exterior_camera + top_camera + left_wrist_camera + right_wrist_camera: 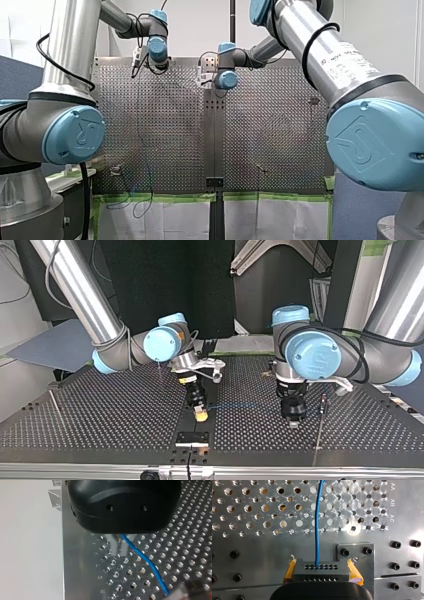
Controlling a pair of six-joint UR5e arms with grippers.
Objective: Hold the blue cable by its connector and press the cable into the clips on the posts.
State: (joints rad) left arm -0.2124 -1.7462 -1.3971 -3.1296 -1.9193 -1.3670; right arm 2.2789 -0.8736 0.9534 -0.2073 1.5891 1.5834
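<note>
My right jaws are clamped on the black connector (320, 571), yellow pads (354, 572) flanking it. My left jaws look pinched shut on the blue cable (240, 405), strung taut between them above the tabletop (100, 410). I judge it thin, light and limp, so grip the rigid connector.

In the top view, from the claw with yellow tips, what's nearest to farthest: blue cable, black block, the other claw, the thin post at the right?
From my right gripper:
1. blue cable, in its grip.
2. black block, just ahead, toward the camera.
3. my left gripper, toward the view's right.
4. thin post, farther right still.
</note>
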